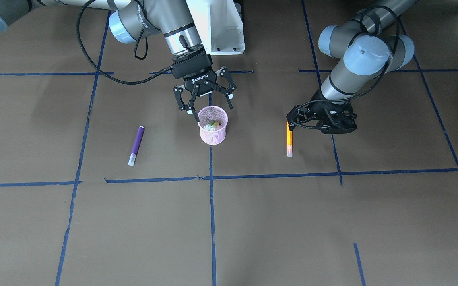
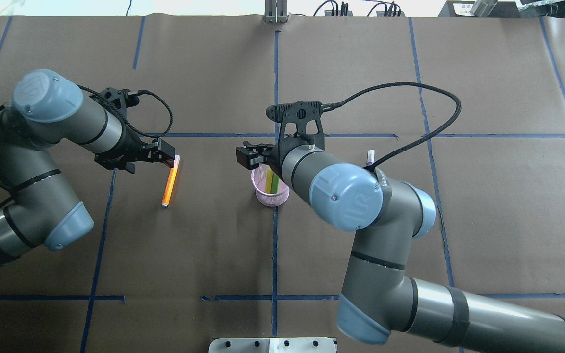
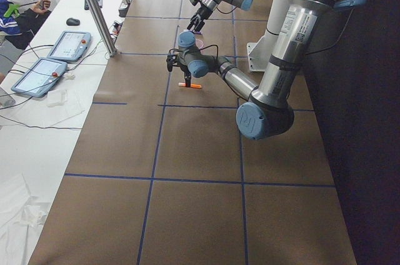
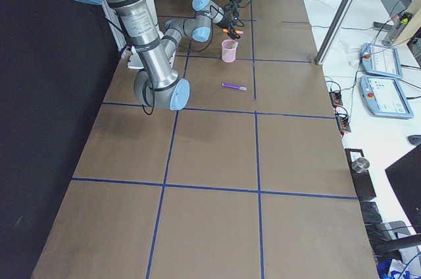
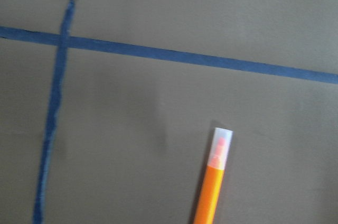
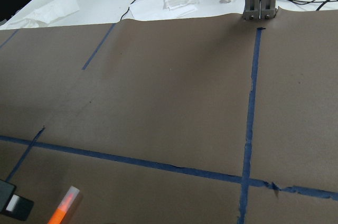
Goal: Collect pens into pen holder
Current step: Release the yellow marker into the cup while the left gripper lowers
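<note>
Desk (image 1: 253,222): brown paper, blue tape grid.
Right gripper (image 1: 210,105): released, fingers spread, just above the robot-side rim of the pen holder (image 1: 212,135). The front view shows the spread plainly; overhead shows only its back.
Left gripper (image 1: 291,122): low at one end of the orange pen (image 1: 289,140). Released; its own wrist camera shows no fingers.
The pen holder: pink mesh, upright, mid-desk; overhead it is half covered by the right arm.
One yellow pen and one green pen (image 1: 212,126): inside the holder, leaning.
Purple pen (image 1: 136,145): flat on the desk, on the robot's right of the holder; overhead only its cap tip shows.
The orange pen: flat on the desk, on the robot's left of the holder
</note>
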`<control>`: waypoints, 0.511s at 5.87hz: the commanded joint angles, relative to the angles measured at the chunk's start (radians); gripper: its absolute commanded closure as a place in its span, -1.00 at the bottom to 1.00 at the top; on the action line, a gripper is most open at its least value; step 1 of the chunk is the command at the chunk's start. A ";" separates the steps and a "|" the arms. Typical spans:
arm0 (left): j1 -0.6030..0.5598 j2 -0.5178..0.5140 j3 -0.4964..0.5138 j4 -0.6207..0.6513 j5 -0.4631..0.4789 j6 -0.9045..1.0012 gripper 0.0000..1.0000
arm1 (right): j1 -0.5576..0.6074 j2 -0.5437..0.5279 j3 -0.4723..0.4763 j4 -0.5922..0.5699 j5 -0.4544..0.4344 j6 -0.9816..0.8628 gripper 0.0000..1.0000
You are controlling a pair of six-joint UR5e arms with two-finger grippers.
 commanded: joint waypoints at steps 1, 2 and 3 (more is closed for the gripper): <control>0.010 -0.028 0.040 0.015 -0.001 0.090 -1.00 | 0.117 -0.022 0.061 -0.156 0.264 0.010 -1.00; 0.009 -0.051 0.041 0.123 0.002 0.219 -1.00 | 0.178 -0.022 0.111 -0.344 0.402 0.010 -1.00; 0.012 -0.089 0.069 0.158 0.037 0.236 -1.00 | 0.237 -0.018 0.150 -0.525 0.538 0.008 -1.00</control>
